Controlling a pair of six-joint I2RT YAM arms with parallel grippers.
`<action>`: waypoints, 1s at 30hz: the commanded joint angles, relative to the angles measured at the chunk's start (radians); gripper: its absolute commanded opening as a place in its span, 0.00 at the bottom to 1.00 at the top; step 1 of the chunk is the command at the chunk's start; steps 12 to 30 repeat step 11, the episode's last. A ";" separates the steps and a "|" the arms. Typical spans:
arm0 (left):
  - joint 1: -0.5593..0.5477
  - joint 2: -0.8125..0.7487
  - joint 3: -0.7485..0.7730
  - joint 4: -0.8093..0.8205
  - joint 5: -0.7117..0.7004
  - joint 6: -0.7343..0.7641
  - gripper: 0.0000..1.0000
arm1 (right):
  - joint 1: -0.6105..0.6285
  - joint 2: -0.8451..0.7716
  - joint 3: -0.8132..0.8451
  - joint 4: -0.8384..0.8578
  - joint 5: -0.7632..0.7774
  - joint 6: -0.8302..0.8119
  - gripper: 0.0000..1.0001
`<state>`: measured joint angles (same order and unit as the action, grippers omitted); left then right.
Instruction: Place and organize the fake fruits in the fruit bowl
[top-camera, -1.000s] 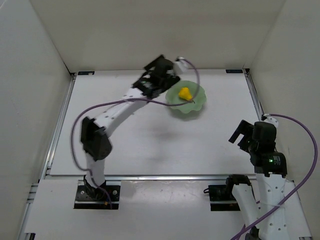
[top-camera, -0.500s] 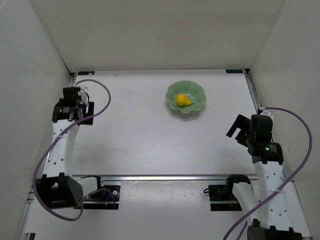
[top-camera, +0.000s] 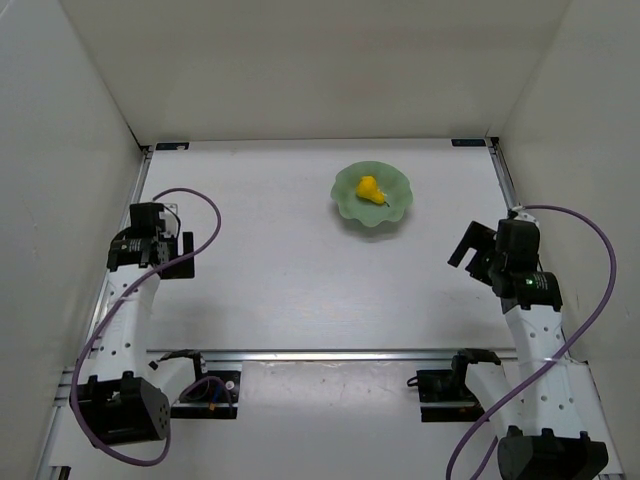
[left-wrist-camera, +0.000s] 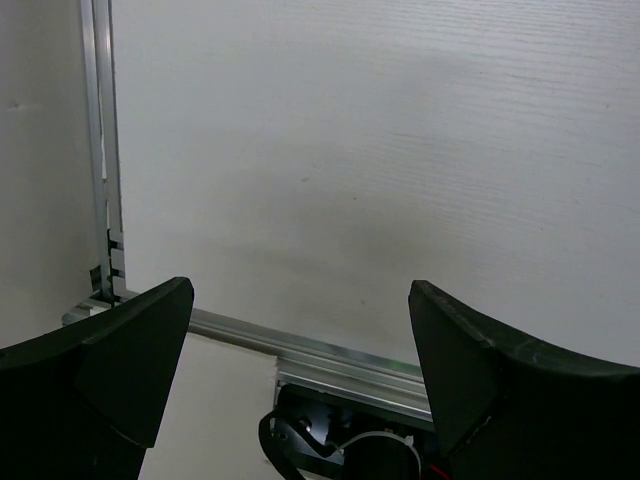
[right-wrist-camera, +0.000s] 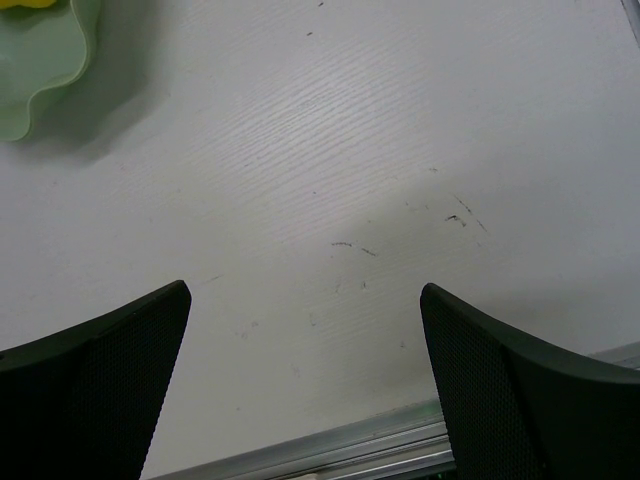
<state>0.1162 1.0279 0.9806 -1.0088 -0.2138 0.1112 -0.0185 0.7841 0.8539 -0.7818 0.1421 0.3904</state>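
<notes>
Pear (top-camera: 369, 188), small and yellow, lies inside the pale green bowl (top-camera: 394, 208) on the far side of the table (top-camera: 300, 270), well apart from both claws. Left claw (left-wrist-camera: 300, 310) is spread wide with bare tabletop and the near metal rail between its fingers (left-wrist-camera: 130, 360). It hangs near the left rail (left-wrist-camera: 98, 150) and faces the near edge. Right claw (right-wrist-camera: 305, 300) is likewise spread over bare tabletop on the right side, with the bowl's wavy rim at the upper left of its wrist view.
</notes>
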 joint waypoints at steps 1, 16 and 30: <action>0.007 0.009 0.027 0.018 0.033 -0.027 1.00 | 0.000 -0.025 0.022 0.033 -0.004 -0.001 1.00; 0.007 0.018 0.027 0.036 0.036 -0.027 1.00 | 0.000 -0.025 0.011 0.024 -0.004 -0.010 1.00; 0.007 0.018 0.027 0.036 0.036 -0.027 1.00 | 0.000 -0.025 0.011 0.024 -0.004 -0.010 1.00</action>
